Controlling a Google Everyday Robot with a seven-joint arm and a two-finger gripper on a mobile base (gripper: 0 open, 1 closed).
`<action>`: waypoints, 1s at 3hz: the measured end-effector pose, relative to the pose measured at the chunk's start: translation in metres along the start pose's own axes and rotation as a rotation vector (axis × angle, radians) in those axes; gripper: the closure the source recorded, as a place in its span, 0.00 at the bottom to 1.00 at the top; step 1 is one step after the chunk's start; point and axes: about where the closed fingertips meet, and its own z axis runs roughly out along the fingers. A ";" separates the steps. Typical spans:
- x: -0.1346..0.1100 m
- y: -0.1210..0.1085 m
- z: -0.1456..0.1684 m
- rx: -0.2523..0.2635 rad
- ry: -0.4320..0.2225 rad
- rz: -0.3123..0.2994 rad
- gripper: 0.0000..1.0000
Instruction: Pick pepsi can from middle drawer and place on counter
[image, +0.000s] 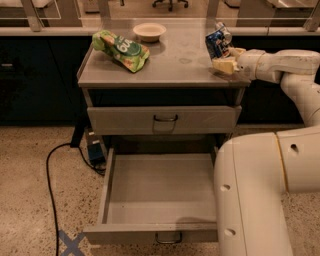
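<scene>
**Control:** Report the tool and the item.

**Operator:** I have the tool (224, 64) at the right edge of the desk (175, 67), toward the front right corner. It is clenched on the lower end of the pepsi can (218, 42). The can is tilted and appears to be clear of the surface. It could not sit at that angle unheld, so I judge the grasp secure.

**Control:** Why that spot?

**Operator:** The arm (280, 62) reaches in from the right side, so the right edge is the nearest bare patch. Below the front edge, the middle drawer (155, 187) stands pulled out and empty. I rate pickup complete and placement not yet done.

**Control:** Obstructions?

**Operator:** None in the path, as I read it. A green snack bag (120, 49) lies near the left edge and a pale bowl (149, 31) by the back edge, both well apart from the can. The top drawer (165, 119) is closed. The next move calls for levelling the can before release, or it may tip over the right edge.
</scene>
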 end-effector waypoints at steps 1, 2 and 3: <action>-0.004 0.010 0.019 -0.052 -0.018 -0.043 1.00; -0.003 0.012 0.023 -0.058 -0.019 -0.070 1.00; -0.003 0.012 0.023 -0.058 -0.019 -0.071 0.82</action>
